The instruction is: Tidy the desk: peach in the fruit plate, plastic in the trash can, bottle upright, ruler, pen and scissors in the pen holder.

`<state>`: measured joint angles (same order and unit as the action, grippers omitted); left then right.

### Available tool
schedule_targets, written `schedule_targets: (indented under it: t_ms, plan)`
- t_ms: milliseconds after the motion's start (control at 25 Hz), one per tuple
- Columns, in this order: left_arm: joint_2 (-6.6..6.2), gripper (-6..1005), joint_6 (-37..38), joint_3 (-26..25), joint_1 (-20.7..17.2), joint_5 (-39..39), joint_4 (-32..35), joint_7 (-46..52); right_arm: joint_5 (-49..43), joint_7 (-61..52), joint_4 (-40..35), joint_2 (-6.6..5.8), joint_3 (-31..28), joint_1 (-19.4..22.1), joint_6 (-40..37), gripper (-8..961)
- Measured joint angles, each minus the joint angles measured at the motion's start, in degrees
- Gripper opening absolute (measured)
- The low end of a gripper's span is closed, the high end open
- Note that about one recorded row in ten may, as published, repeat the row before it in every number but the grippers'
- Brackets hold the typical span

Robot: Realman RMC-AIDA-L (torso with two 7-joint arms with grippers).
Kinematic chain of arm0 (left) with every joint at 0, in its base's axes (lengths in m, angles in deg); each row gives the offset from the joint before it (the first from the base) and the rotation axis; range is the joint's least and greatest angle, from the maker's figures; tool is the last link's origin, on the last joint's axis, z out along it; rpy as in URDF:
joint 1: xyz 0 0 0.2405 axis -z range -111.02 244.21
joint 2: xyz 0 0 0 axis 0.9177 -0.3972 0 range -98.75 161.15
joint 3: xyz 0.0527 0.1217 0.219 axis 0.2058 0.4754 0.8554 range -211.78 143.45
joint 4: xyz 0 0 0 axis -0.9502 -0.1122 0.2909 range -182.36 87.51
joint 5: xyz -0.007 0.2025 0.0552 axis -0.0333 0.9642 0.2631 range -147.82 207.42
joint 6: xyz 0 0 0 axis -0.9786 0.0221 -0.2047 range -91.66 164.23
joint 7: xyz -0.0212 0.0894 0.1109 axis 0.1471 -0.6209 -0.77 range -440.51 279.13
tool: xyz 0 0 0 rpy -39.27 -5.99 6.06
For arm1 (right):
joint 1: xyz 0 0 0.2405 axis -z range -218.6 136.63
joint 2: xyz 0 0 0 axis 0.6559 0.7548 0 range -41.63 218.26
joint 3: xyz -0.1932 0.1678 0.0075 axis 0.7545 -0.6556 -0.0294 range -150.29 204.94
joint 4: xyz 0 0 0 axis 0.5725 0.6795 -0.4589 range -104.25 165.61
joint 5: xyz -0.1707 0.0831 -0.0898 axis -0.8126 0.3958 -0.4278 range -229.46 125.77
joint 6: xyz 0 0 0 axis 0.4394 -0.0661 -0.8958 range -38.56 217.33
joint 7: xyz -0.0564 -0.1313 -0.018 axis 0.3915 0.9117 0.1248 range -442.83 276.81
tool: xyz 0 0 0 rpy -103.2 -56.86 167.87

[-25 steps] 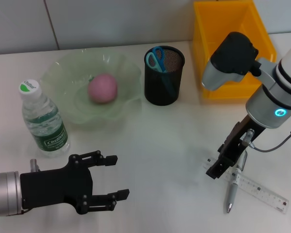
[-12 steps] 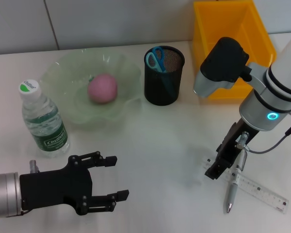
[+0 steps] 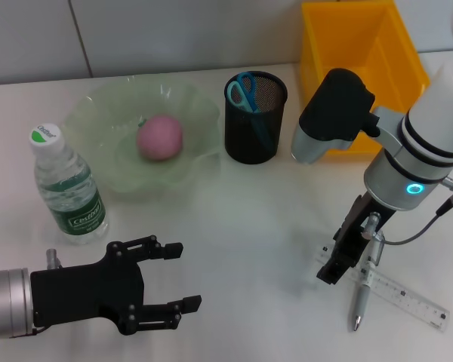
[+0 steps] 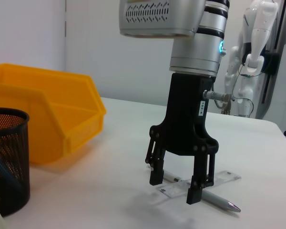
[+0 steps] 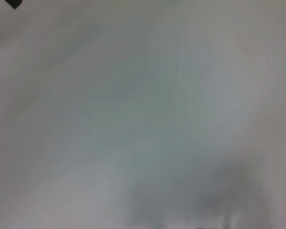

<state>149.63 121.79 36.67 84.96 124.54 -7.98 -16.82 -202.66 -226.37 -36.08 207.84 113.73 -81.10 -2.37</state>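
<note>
Right gripper poised by the pen and ruler, beside the yellow bin.

The pen (image 3: 360, 296) lies across the ruler (image 3: 396, 290), in front of the yellow bin (image 3: 362, 68); best to straddle the barrel squarely and not catch the ruler. The right gripper (image 4: 176, 187) hovers close to them, fingers apart and empty. The left gripper (image 3: 170, 285) idles open, far from the bin.

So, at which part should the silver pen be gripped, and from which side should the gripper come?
Probably at mid-barrel, from straight above. The pen lies flat on the table, crossing the clear ruler, so only its top and long sides are free. Fingers should close across its width. The right gripper hangs open beside it, both fingers on its left side. The left gripper is idle, open.
</note>
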Motion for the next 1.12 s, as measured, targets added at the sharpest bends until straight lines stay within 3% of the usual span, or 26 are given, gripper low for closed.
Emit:
schedule_targets:
  t_ms: [1120]
  plan:
    - [0.05,811,0.0,-0.1,0.3,0.0,-0.8,-0.1,-0.2,-0.6,0.4,0.0,2.2,-0.1,1.4,638]
